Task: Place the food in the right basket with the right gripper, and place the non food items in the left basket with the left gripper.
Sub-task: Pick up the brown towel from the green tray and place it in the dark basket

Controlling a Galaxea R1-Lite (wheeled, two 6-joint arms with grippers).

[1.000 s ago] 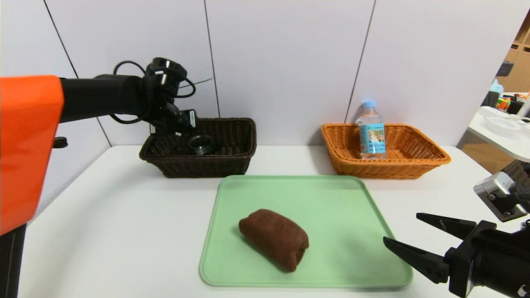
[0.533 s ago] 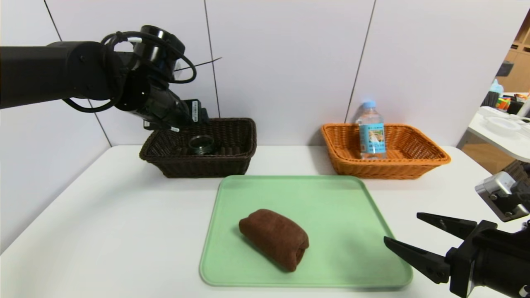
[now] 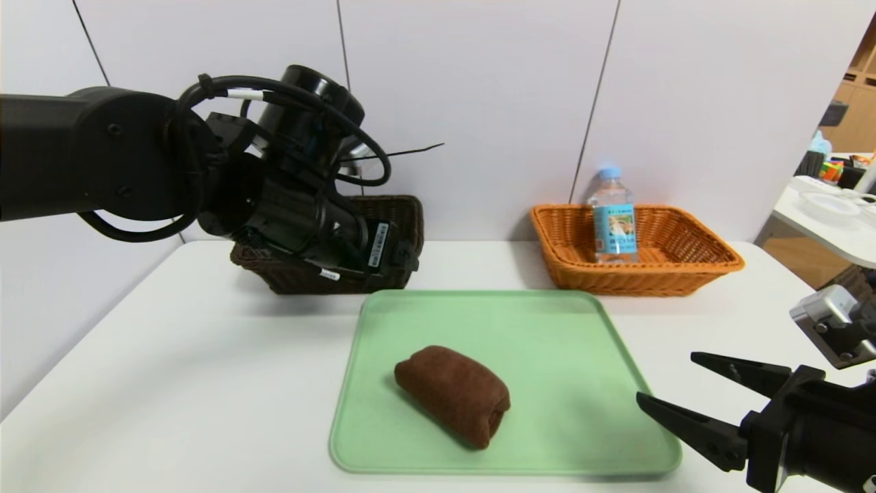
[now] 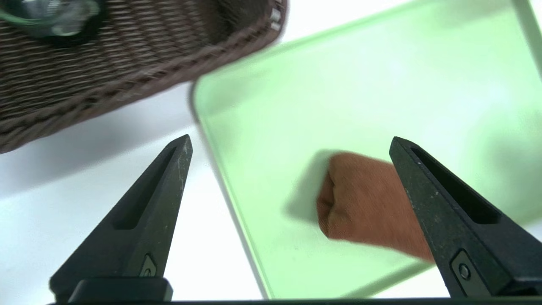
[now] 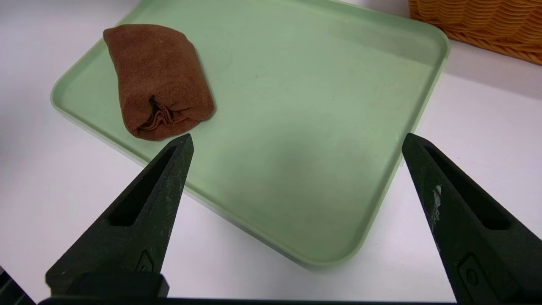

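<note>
L gripper (image 4: 292, 142) was over the dark basket (image 3: 342, 281) b4. Now it's moved right & nearer, toward the green tray (image 3: 547, 383). Its arm (image 3: 294, 205) went up a bit, then came down, & now hides the glass jar (image 4: 55, 17) in the head view.

This place looks like a robot test area, maybe in a lab. A white table (image 3: 226, 363) stands against plain pale wall panels (image 3: 472, 103). Behind, at the right side, there is a white desk (image 3: 831, 212) with cables on it, and wooden shelves (image 3: 864, 89) are partly visible.
</note>
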